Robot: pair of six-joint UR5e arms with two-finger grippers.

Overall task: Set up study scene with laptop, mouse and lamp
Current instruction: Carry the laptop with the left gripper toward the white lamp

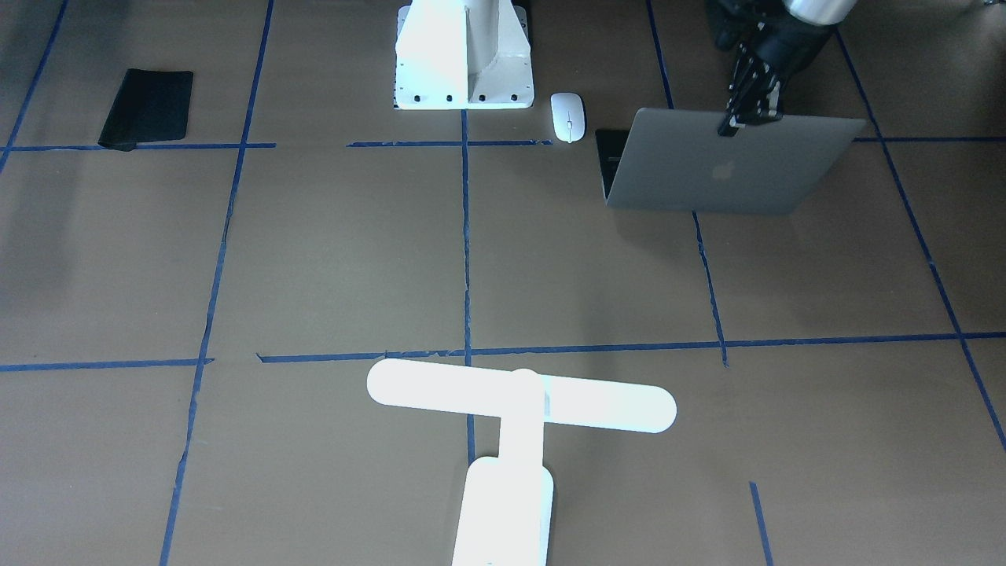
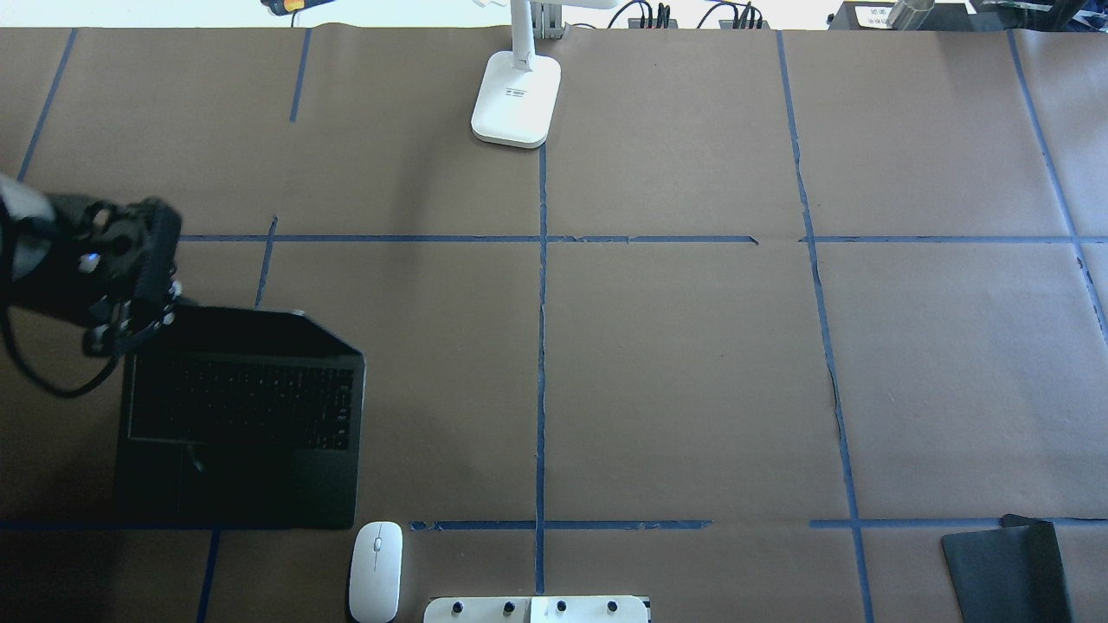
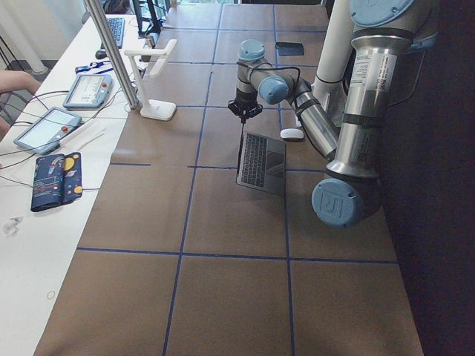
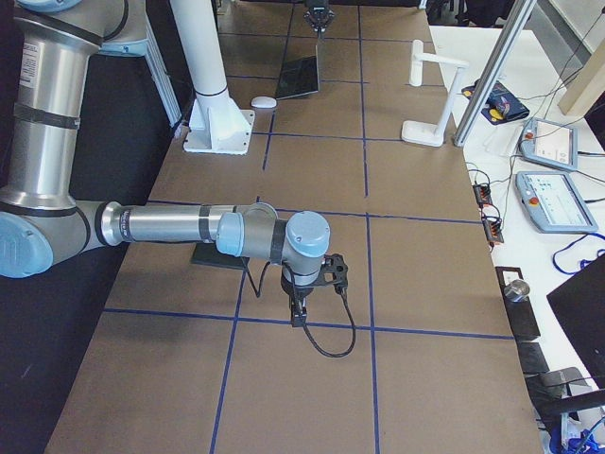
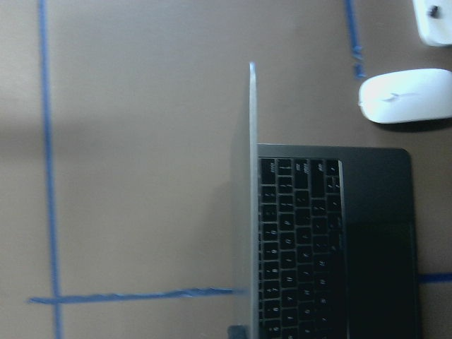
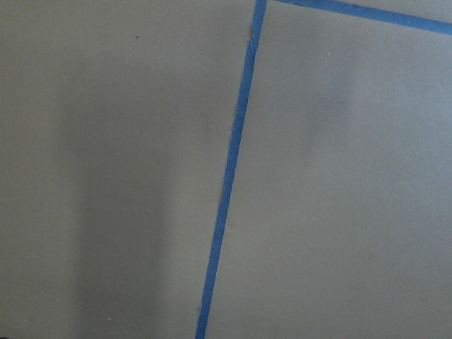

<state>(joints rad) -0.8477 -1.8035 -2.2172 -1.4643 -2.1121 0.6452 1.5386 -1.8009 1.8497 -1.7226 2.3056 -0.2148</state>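
The left gripper (image 1: 747, 122) pinches the lid edge of the open laptop (image 1: 723, 169), past the mouse (image 1: 567, 116) lying just beside the white pedestal (image 1: 464, 63). The lamp (image 1: 519, 397) stands across the table (image 1: 314, 259) from the pedestal. The right gripper (image 4: 299, 315) is open.

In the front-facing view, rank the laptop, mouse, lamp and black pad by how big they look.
1. The lamp and laptop look about alike. The lamp is nearest the camera and cut off by the frame's edge, so I won't rank these two.
2. The black pad.
3. The mouse.
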